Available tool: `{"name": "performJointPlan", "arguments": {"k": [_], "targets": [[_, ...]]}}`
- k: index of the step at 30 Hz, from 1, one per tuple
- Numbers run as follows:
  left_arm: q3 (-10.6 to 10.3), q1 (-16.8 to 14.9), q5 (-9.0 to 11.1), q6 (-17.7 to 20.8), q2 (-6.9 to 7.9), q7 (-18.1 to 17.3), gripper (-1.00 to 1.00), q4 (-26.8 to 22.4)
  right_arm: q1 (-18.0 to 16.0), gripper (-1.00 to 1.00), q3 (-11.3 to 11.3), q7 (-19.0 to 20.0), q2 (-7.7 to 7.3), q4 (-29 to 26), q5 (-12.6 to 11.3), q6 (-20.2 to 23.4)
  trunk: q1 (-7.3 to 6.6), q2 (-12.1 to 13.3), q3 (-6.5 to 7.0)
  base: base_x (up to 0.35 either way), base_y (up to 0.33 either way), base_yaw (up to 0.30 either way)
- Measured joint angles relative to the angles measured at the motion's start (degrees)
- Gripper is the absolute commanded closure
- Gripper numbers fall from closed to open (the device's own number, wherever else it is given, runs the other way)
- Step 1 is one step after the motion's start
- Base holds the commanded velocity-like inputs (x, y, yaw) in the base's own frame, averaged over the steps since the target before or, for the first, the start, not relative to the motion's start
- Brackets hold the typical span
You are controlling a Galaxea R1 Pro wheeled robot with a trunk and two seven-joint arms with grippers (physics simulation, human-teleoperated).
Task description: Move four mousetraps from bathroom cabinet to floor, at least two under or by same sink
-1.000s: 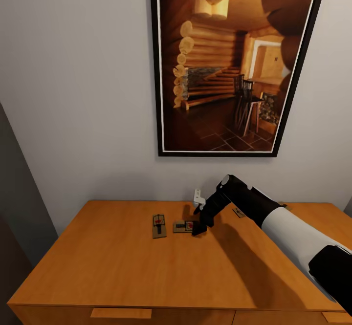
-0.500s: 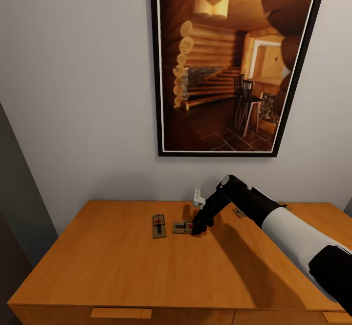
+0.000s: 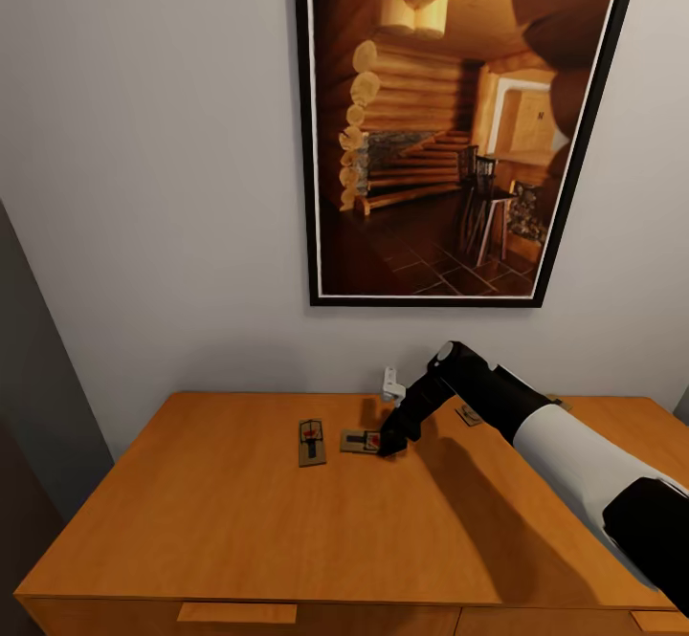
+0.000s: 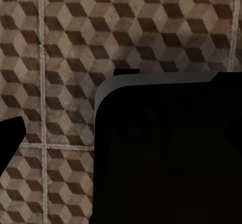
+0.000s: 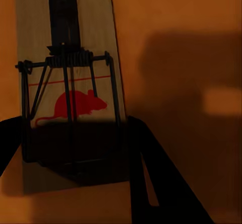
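On the cabinet's orange-brown top [image 3: 220, 521] lie two mousetraps side by side, the left one [image 3: 312, 442] and the middle one [image 3: 360, 441]. A third mousetrap [image 3: 467, 415] peeks out behind my right arm near the wall. My right gripper [image 3: 390, 445] is down at the middle trap's right end. In the right wrist view this mousetrap [image 5: 70, 108], with its red mouse print, lies flat between the two dark fingers [image 5: 156, 183], which flank its long edges. The bathroom floor [image 4: 60, 42] shows in the left wrist view, beside one dark finger [image 4: 10, 138] of the left gripper.
A large framed picture [image 3: 459, 129] hangs on the wall above the cabinet. A small white fitting [image 3: 390, 385] sticks out of my right wrist just behind the gripper. A drawer handle [image 3: 236, 612] marks the cabinet's front edge. A big black shape [image 4: 166, 153] blocks much of the left wrist view.
My right gripper has stayed low and shifted slightly right at the middle mousetrap's end, its fingers looking closer together. The traps have stayed on the cabinet top.
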Motion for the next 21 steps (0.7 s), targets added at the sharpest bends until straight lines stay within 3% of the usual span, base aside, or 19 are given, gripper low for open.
{"name": "performJointPlan", "arguments": {"k": [4,5,7,21], "targets": [[-0.03,0.0,0.0,0.02,0.0,0.0,-1.0,0.0,-0.72,1.0,0.75,0.08,0.13,0.91,0.01,0.03,0.0,0.0,0.0,0.0,0.0,0.0],[0.01,-0.01,0.0,0.01,0.0,0.0,-1.0,-0.01,-0.64,1.0,1.41,0.5,1.11,0.17,0.08,2.47,0.0,-0.01,0.0,0.0,0.0,0.0],[0.01,0.01,-0.01,0.02,0.0,0.0,-1.0,-0.02,-0.53,1.0,1.51,0.56,1.31,-0.2,0.07,3.24,0.0,-0.01,0.0,0.0,0.0,0.0],[0.03,0.0,0.0,0.01,0.0,0.0,-1.0,-0.01,0.29,1.0,1.42,0.53,1.45,-3.34,0.06,6.2,0.0,0.01,-0.01,0.0,0.0,0.0]]}}
